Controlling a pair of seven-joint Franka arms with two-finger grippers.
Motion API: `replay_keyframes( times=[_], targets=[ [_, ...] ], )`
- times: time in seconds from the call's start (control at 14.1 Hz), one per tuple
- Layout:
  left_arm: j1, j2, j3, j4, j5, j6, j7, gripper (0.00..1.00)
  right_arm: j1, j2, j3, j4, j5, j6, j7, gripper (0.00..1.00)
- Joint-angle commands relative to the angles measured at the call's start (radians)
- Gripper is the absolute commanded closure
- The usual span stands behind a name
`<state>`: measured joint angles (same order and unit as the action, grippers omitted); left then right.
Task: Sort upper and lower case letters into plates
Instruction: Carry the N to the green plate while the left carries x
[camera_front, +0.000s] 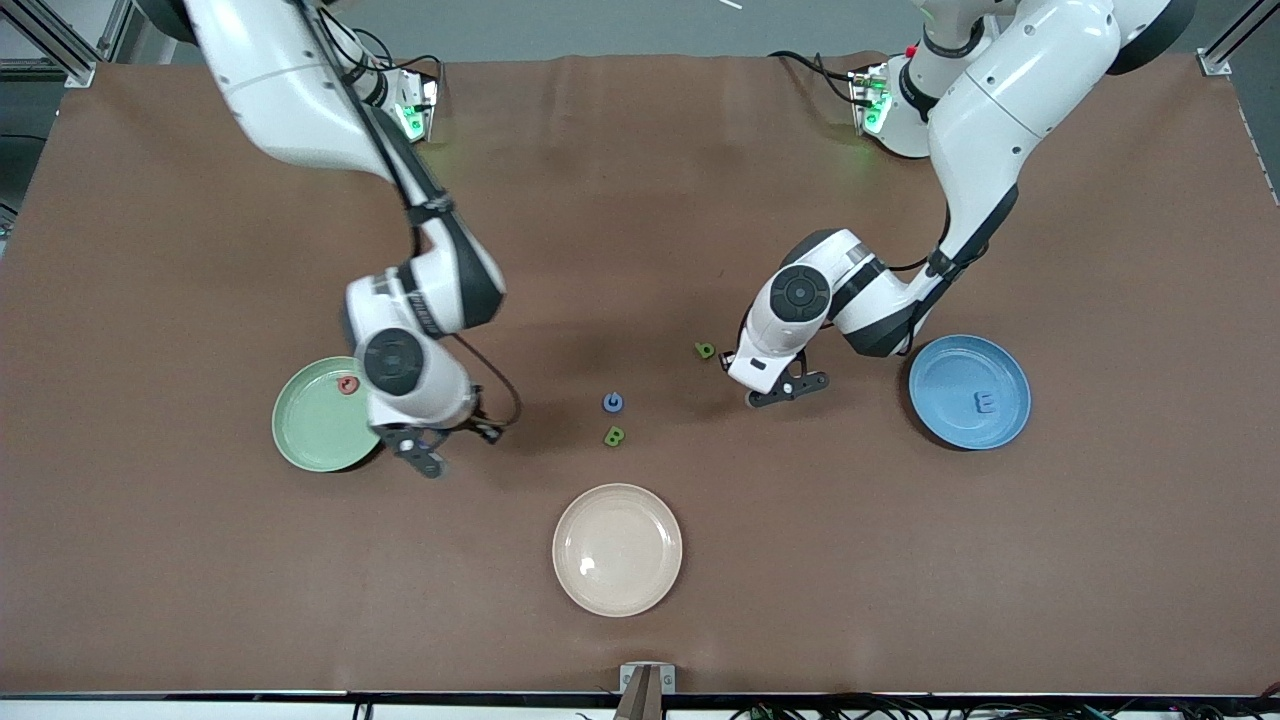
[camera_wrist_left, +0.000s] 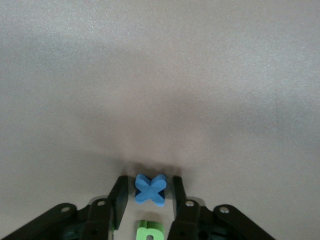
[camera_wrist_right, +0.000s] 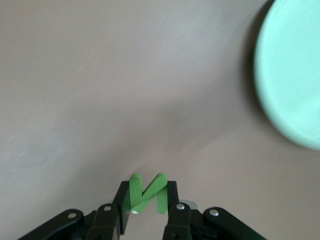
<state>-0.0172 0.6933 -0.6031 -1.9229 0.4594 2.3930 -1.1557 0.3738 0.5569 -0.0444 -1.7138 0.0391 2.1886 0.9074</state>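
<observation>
The cream-white plate (camera_front: 617, 549) sits unused. My left gripper (camera_wrist_left: 148, 200) is closing around a blue X (camera_wrist_left: 150, 190); the right gripper (camera_wrist_right: 146, 200) clamps a green letter (camera_wrist_right: 147, 193), probably N. Next, I'd carry each to the blue plate (camera_front: 969, 391) or green plate (camera_front: 322, 414).

A brown tabletop (camera_front: 640, 200) carries a green plate (camera_front: 310, 430) toward the right arm's end, a blue plate (camera_front: 950, 385) toward the left arm's, a cream plate (camera_front: 617, 549) near the front edge, and small letters (camera_front: 613, 403) mid-table.
</observation>
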Motion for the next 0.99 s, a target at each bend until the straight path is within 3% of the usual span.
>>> replay_keyframes(
  times=[0.0, 0.28, 0.57, 0.92],
  targets=[
    [-0.013, 0.0, 0.006, -0.016, 0.024, -0.015, -0.045, 0.75, -0.12, -0.142, 0.021, -0.186, -0.002, 0.023, -0.215, 0.99],
    [-0.006, -0.024, 0.006, -0.016, 0.024, -0.015, -0.045, 0.86, -0.28, -0.176, 0.021, -0.328, -0.002, 0.15, -0.49, 0.99],
    [0.07, -0.133, -0.033, -0.015, 0.006, -0.144, 0.086, 0.86, -0.299, -0.167, 0.023, -0.411, -0.001, 0.272, -0.518, 0.99],
    [0.57, -0.175, -0.384, -0.089, 0.012, -0.273, 0.328, 0.86, -0.257, -0.158, 0.029, -0.431, 0.015, 0.301, -0.505, 0.98]
  ],
)
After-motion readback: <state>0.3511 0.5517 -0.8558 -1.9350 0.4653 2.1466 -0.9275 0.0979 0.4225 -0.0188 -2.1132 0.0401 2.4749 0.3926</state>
